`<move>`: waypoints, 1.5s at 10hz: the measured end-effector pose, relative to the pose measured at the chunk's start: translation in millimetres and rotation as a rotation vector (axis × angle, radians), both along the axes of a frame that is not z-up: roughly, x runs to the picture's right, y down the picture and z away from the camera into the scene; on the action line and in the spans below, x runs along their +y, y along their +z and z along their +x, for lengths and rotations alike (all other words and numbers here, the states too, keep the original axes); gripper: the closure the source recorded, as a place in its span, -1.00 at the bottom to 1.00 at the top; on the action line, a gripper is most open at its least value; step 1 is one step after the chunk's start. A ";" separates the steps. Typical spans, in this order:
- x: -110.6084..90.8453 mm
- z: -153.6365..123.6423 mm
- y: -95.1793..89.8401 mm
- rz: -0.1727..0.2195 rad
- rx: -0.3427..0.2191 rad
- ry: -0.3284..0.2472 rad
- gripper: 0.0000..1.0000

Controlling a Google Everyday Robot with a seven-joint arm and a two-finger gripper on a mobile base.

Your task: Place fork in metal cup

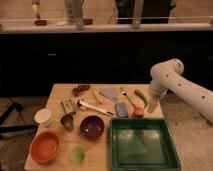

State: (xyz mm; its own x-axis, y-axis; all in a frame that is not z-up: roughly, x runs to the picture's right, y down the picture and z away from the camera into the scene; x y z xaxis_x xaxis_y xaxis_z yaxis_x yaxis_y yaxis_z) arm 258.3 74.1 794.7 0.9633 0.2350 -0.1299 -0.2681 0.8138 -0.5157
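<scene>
The fork [126, 97] lies flat on the wooden table [57, 100], right of centre, with pale tines and a thin tan handle. The metal cup [67, 121] stands near the left side of the table, between the white cup [43, 116] and the maroon bowl [92, 126]. My gripper [152, 105] hangs from the white arm at the table's right edge, a little right of the fork and far from the metal cup. It holds nothing that I can see.
A green tray [172, 150] fills the front right. An orange bowl [45, 147] and a pale green cup [77, 153] sit front left. A white-handled utensil [95, 107], a yellow utensil [96, 96], a grey sponge [121, 109], a green vegetable [140, 96] and an orange item [138, 112] surround the fork.
</scene>
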 end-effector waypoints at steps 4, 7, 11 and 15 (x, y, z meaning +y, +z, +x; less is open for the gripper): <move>3.0 -1.7 5.1 -0.002 0.007 0.027 -0.60; 1.5 -2.3 5.5 0.004 0.005 0.032 -0.60; -2.2 -35.6 20.4 0.038 -0.039 0.045 -0.60; -9.4 -59.4 33.1 0.080 -0.151 -0.024 -0.60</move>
State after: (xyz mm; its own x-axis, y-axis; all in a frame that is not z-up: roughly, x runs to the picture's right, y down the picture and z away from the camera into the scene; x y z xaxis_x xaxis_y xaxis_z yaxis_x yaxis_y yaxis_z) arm 198.9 64.7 827.8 0.9759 0.2157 0.0346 -0.1727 0.8588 -0.4823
